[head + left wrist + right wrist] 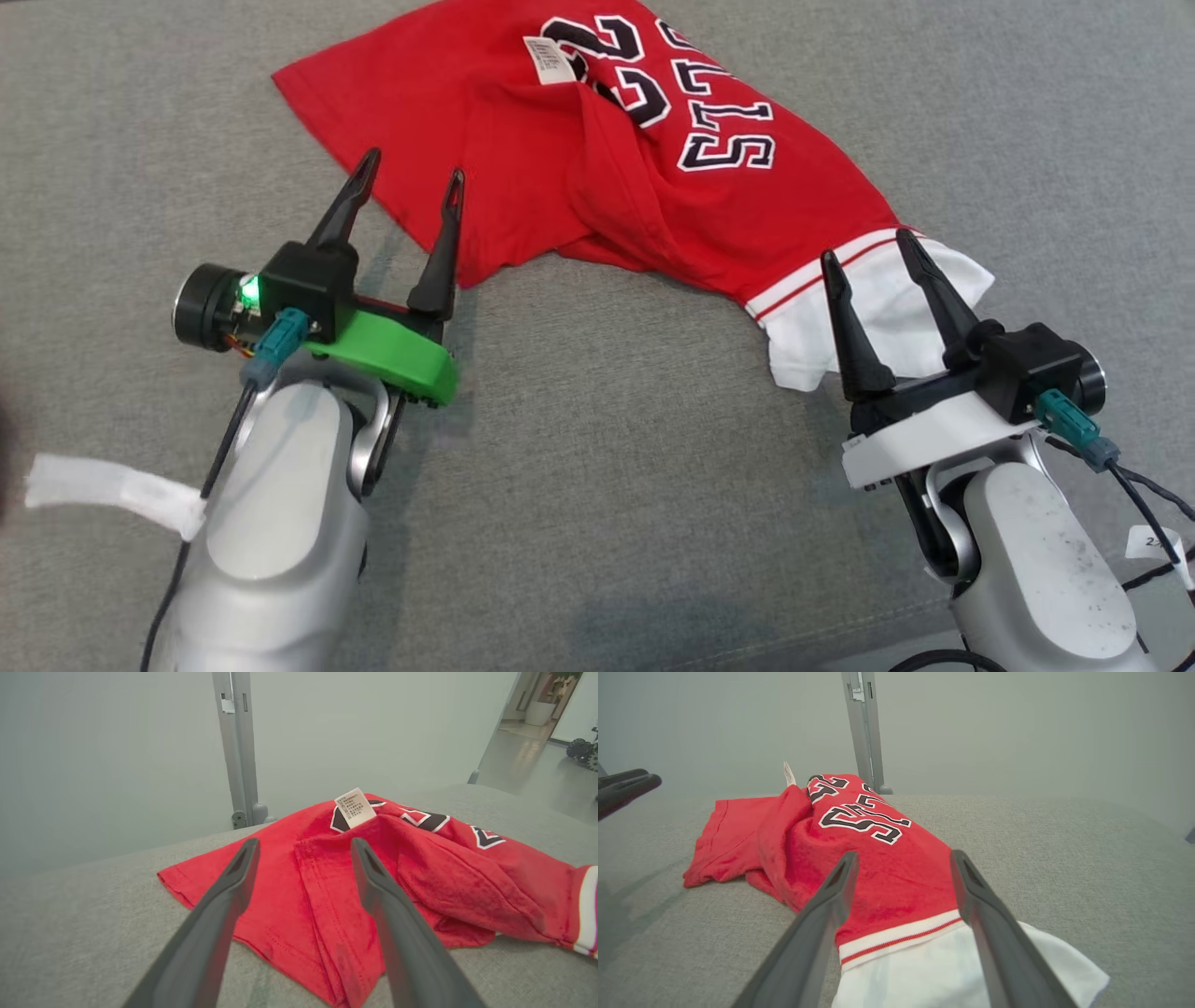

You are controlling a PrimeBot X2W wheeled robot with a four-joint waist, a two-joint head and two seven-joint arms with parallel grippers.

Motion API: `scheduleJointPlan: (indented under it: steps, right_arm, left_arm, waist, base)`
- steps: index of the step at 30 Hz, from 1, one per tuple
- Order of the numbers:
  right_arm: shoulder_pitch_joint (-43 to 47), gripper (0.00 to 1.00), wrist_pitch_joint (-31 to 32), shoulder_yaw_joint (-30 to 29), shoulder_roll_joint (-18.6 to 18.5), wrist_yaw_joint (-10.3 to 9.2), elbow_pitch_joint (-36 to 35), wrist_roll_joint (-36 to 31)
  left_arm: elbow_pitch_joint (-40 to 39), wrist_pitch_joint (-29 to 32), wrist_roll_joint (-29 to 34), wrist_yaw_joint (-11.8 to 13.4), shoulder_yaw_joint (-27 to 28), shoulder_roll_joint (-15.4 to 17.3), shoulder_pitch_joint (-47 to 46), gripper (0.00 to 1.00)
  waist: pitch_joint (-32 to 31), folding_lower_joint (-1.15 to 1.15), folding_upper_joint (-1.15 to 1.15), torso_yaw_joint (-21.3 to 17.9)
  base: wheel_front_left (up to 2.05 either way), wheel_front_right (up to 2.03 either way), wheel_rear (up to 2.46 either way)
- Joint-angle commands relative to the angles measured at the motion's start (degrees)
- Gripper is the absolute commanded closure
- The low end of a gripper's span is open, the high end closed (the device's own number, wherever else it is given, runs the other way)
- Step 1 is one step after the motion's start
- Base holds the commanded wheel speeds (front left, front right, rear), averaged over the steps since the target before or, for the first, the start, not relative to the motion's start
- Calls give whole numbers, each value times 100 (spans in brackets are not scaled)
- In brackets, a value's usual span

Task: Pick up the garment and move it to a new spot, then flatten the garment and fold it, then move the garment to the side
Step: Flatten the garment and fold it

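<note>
Crumpled red shirt (597, 168) lying on the grey surface (597, 485). The left gripper (414, 165) is at its red edge and the right gripper (866, 245) over the white end, both jaws wide, holding nothing.

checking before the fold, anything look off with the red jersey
Yes: the red jersey lies bunched, not flat, on the grey fabric surface; a ridge folds across its middle, and the care label sticks up.
</note>
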Motion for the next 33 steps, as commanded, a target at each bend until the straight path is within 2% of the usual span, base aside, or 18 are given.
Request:
scheduleJointPlan:
  steps: [1, 9, 16, 21, 28, 29, 30, 33]
  right_arm:
    - [-65, 0, -10, 33, 51, -10, 6, 27]
    - [-86, 0, -10, 97, 159, -10, 43, 47]
    - [-123, 0, -10, 124, 227, -10, 18, 52]
    - [-159, 0, -10, 170, 240, -10, -2, 67]
    - [-131, 0, -10, 162, 256, -10, -1, 69]
    - [-127, 0, -10, 156, 258, -10, 0, 70]
    - [-127, 0, -10, 156, 258, -10, 0, 70]
    - [-118, 0, -10, 155, 262, -10, 19, 70]
  left_arm:
    - [258, 5, -32, -15, -82, 111, -266, 0]
    - [1526, 2, -263, -17, -460, 461, -1467, 0]
    - [2510, 4, -594, -17, -692, 642, -2108, 0]
    - [2985, 4, -829, -18, -780, 747, -2434, 0]
    - [3329, 6, -1188, -18, -1230, 787, -2627, 0]
    - [3310, 6, -1242, -18, -1318, 786, -2634, 22]
    - [3310, 6, -1242, -18, -1318, 786, -2634, 22]
    - [3237, 6, -1377, -18, -1576, 820, -2639, 100]
  waist:
    - [459, -1, -1, -491]
    - [647, -1, -1, -857]
    - [765, -1, -1, -1018]
    - [834, -1, -1, -1093]
    - [875, -1, -1, -1128]
    - [877, -1, -1, -1124]
    - [877, -1, -1, -1124]
    - [874, -1, -1, -1105]
  base:
    - [0, 0, 0]
    - [0, 0, 0]
    - [0, 0, 0]
    - [0, 0, 0]
    - [0, 0, 0]
    - [0, 0, 0]
    - [0, 0, 0]
    - [0, 0, 0]
